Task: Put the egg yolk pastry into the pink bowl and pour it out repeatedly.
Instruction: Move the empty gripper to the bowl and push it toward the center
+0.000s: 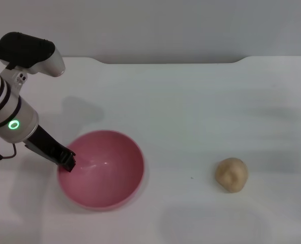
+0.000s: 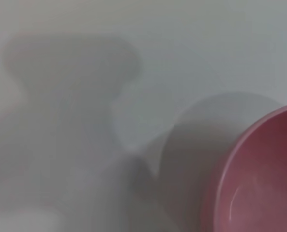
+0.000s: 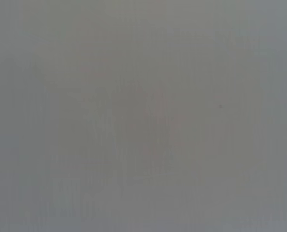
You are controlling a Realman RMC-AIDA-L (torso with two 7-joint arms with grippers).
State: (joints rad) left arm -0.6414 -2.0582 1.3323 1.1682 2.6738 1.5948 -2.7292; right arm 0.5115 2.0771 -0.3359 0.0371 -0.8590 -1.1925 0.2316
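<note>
On the white table (image 1: 191,101), the left gripper (image 1: 66,158) sits at the left rim of the pink bowl (image 1: 107,170), still closing on that rim. Well apart to the right lies the egg yolk pastry (image 1: 231,174), outside the bowl. No right gripper shows.

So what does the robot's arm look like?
The left arm is white and round, with black stripes and a glowing green ring light. A black cap tops its upper joint. A thin dark cable loops beside it. Its tool, the left gripper, is black and slim. The right arm is out of sight.
</note>
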